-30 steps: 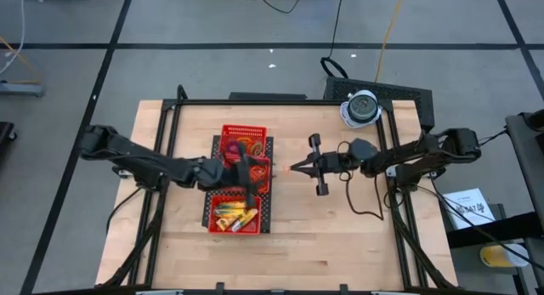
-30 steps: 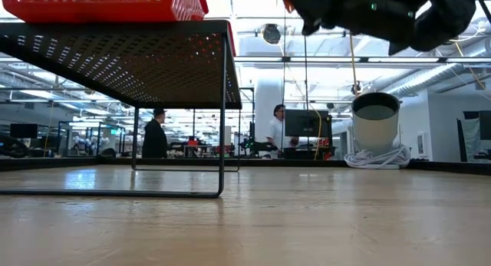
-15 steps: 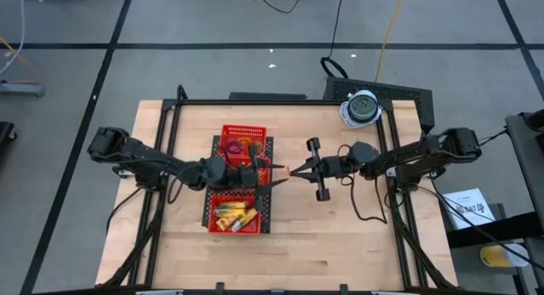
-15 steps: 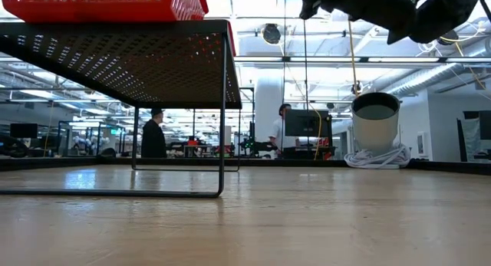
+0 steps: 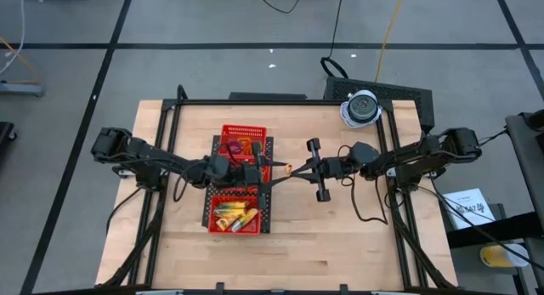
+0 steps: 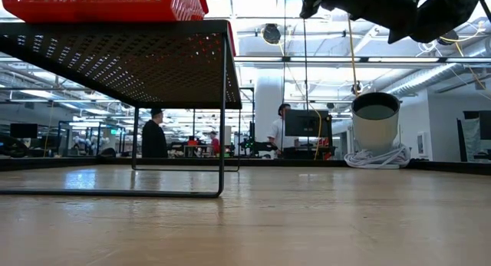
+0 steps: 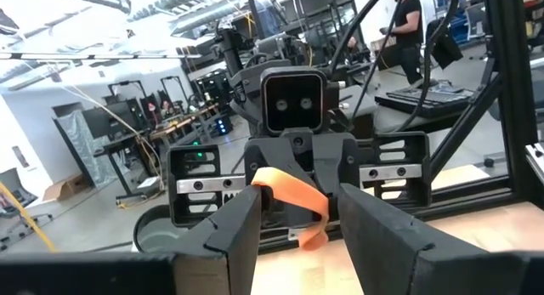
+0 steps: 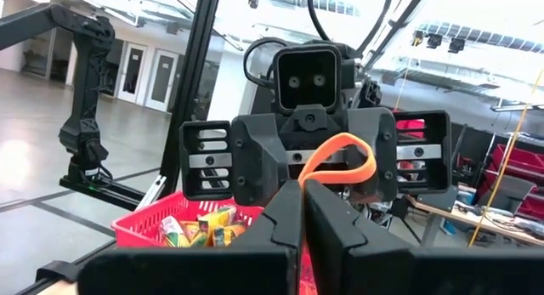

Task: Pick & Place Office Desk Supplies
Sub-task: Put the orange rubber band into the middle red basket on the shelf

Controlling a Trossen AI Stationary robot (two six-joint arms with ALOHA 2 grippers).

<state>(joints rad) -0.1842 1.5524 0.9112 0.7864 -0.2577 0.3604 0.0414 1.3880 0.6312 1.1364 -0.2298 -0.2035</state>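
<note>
My right gripper (image 5: pixel 293 169) is shut on a thin orange rubber band (image 5: pixel 287 168) in the air just right of the red mesh tray (image 5: pixel 223 159). My left gripper (image 5: pixel 274 171) faces it from the tray side, open. In the left wrist view its two fingers (image 7: pixel 238 223) stand on either side of the band (image 7: pixel 293 189); whether they touch it, I cannot tell. The tray's far compartment (image 5: pixel 242 146) holds orange bands and small rings. Its near compartment (image 5: pixel 234 217) holds yellow sticks. My right gripper pinches one stretch of the orange band's loop (image 8: pixel 308 172) between its two shut fingertips. The fingers come level from the table's right side. The rest of the loop (image 8: pixel 348 146) stands free beyond the fingertips, clear of the table and the tray.
The red tray sits on a black mesh stand (image 6: pixel 115 59) raised on thin legs left of the table's middle. A white-grey dome-like object (image 5: pixel 360 108) stands at the far right corner. Bare wood lies near and right of the tray. People stand in the room behind.
My left gripper has moved only a little to the right and now faces my right gripper, its open fingers around the band. My right gripper has risen a little, keeping hold of the band.
</note>
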